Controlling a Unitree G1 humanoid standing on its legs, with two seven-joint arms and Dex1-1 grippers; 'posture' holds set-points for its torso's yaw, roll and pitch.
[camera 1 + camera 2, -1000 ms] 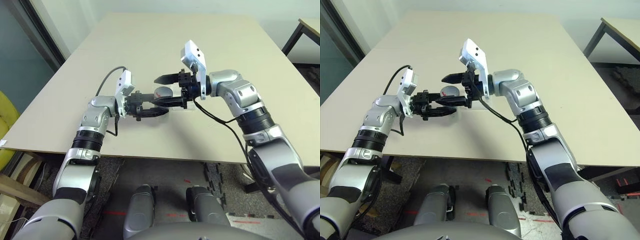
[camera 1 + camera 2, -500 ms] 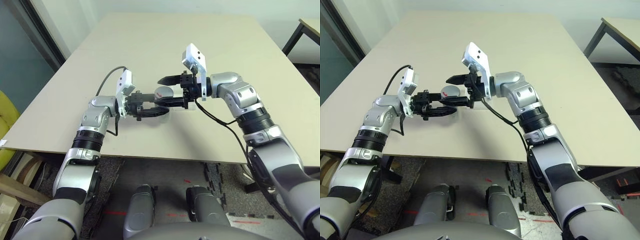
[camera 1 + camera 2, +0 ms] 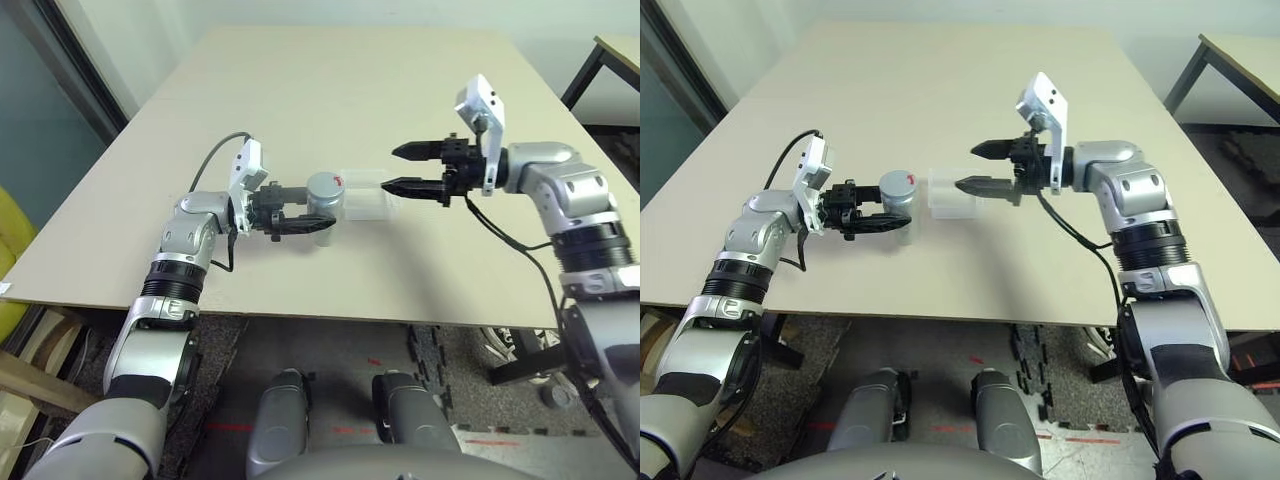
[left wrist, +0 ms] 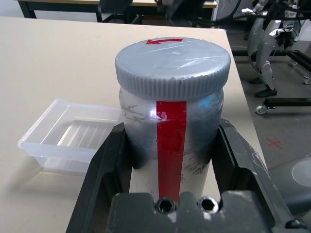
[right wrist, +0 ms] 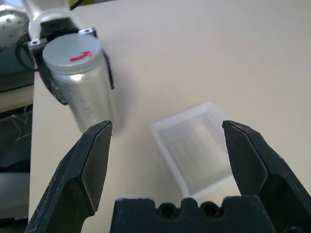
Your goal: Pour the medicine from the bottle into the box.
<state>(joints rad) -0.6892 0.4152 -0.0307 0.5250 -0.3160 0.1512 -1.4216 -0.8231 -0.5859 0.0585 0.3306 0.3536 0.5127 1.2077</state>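
The bottle (image 4: 171,131), a small silver-grey cylinder with a red stripe down its side and a ribbed grey screw cap (image 4: 172,66) on top, stands upright near the front of the table, clamped between the two black fingers of the left gripper (image 3: 300,210). That gripper reaches in level from the robot's left, its fingers pressed against the bottle's upper body on either side, the red stripe facing back along the wrist. A short red mark shows on the cap's flat top.

Just beside the bottle, on its right, lies the box (image 3: 368,195), a shallow rectangular tray of clear, colourless plastic with rounded corners, resting flat on the table and apart from the bottle. Nothing can be made out inside it.

Beyond the box, the right gripper (image 3: 413,168) hangs above the table with its two black fingers spread wide and grasping nothing, their tips pointing towards the box and the bottle.

The light beige wooden table (image 3: 350,90) stretches bare behind them.
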